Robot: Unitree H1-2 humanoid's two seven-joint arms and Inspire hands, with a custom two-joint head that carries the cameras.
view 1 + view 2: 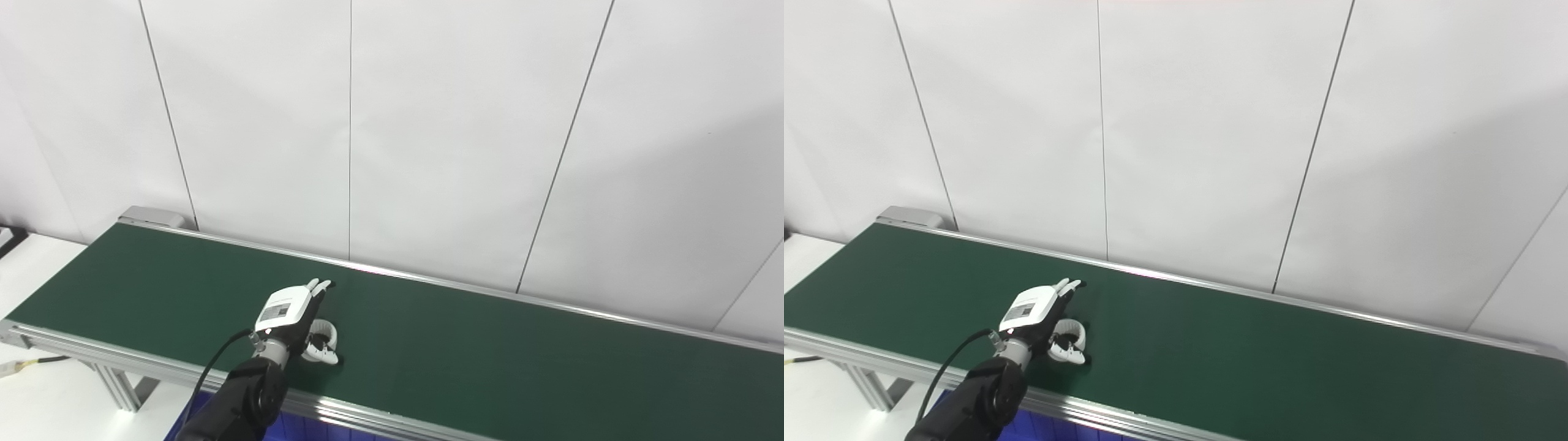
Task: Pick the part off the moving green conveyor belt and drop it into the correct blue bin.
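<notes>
A small white ring-shaped part (324, 338) lies on the green conveyor belt (490, 343), near its front edge; it also shows in the right eye view (1070, 335). My left hand (291, 312) reaches over the belt from the bottom left, with its fingers (318, 285) stretched out flat toward the wall. The part sits just to the right of the hand, under its thumb side. I cannot tell whether the thumb touches it. The hand is open and holds nothing. My right hand is not in view.
A blue bin (318, 429) shows partly below the belt's front rail (367, 416); it also shows in the right eye view (1059, 429). A white floor (37, 392) with a cable lies left of the belt. A white panelled wall stands right behind the belt.
</notes>
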